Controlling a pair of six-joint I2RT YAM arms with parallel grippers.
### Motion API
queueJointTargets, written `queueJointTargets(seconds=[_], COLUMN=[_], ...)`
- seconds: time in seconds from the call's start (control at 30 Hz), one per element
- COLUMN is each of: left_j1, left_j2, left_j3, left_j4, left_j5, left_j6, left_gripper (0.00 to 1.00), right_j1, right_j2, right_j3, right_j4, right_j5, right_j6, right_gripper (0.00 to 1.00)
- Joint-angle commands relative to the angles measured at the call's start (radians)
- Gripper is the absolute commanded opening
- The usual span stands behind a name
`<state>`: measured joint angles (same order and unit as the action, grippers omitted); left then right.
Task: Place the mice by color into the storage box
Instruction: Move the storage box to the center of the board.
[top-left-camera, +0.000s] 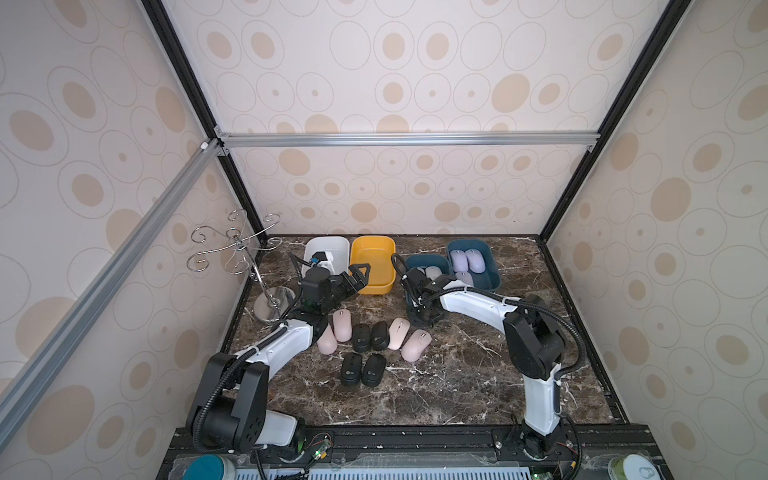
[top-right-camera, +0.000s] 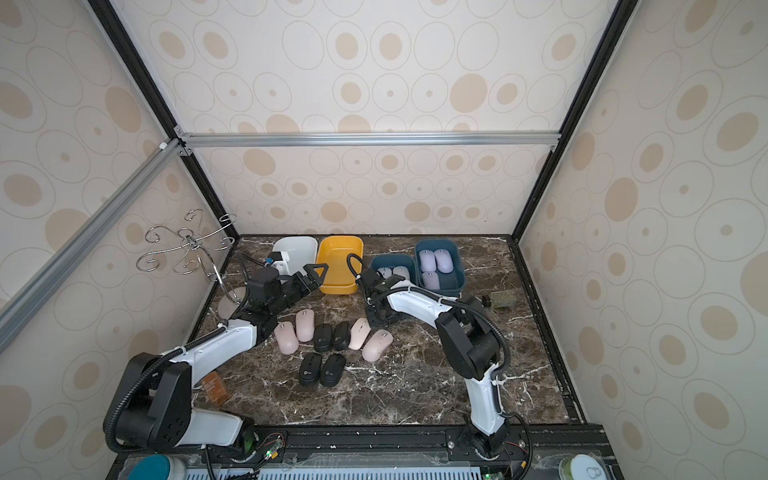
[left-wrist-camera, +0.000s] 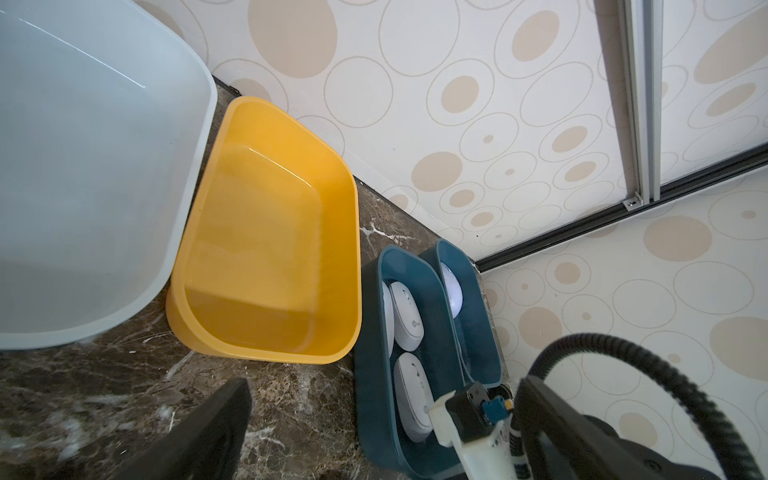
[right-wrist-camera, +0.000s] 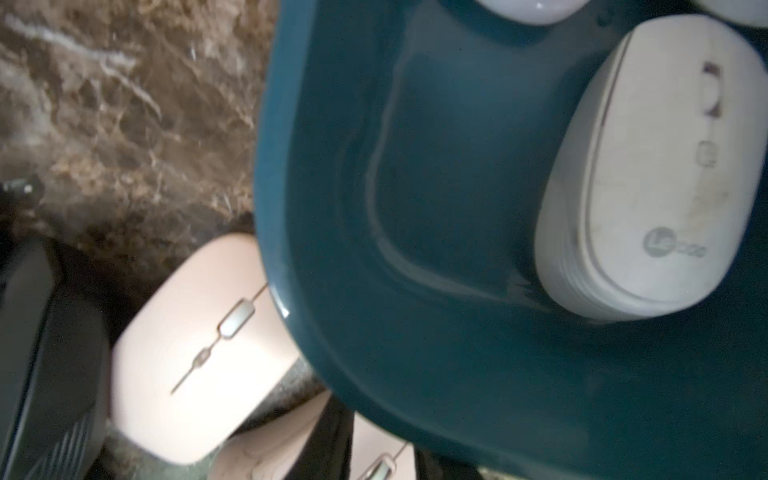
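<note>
Mice, part-sorted by colour. White mice (left-wrist-camera: 409, 316) and lavender mice (top-left-camera: 473, 259) lie in the two teal boxes (top-left-camera: 494, 278) at the back of the table (top-left-camera: 457, 374). Four pink mice (top-left-camera: 342, 325) and four black mice (top-left-camera: 360, 337) lie grouped mid-table. The yellow box (top-left-camera: 374, 289) and white box (top-left-camera: 328, 245) are probably reserved for these. Left tool (top-left-camera: 360, 277): jaws wide apart, before the yellow box. Right tool (top-left-camera: 422, 318): low by the nearest pink pair, grip indiscernible.
</note>
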<state>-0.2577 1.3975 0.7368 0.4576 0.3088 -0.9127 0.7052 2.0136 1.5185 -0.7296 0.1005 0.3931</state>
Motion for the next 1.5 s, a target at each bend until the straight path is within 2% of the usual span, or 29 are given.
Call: queueJointTargets(seconds=[0.0,0.5,0.8,0.97,1.1,1.3,1.47], left_j1=[0.008,0.009,0.008,0.018,0.022,0.068,0.077], left_j2=[-0.029,-0.016,0.007,0.022,0.032,0.036,0.030], left_j3=[0.017,0.018,0.024,0.047,0.055,0.080,0.077], left_j4=[0.019,0.017,0.014,-0.021,-0.040,-0.093,-0.085], left_j5=[-0.007,-0.005,0.006,-0.002,-0.022,-0.057,-0.063], left_j6=[0.008,0.006,0.016,0.045,0.080,0.121,0.130], left_gripper=[1.00,1.00,1.00,1.00,1.00,1.00,1.00], right_j1=[-0.021,-0.114,-0.116,-0.086,-0.070,-0.052,-0.043], right_j2=[0.031,0.132,0.079,-0.048,-0.082,-0.004,0.099], right_j3=[0.078,0.221,0.184,0.137,0.146,0.247,0.361], right_j4=[-0.021,-0.059,-0.059,-0.043,-0.036,0.000,0.039], right_j5=[0.088,0.112,0.170,0.134,0.098,-0.003,-0.061], right_j6=[0.011,0.031,0.006,0.006,0.012,0.039,0.073], right_gripper=[0.27,0.27,0.27,0.28,0.29,0.35,0.34])
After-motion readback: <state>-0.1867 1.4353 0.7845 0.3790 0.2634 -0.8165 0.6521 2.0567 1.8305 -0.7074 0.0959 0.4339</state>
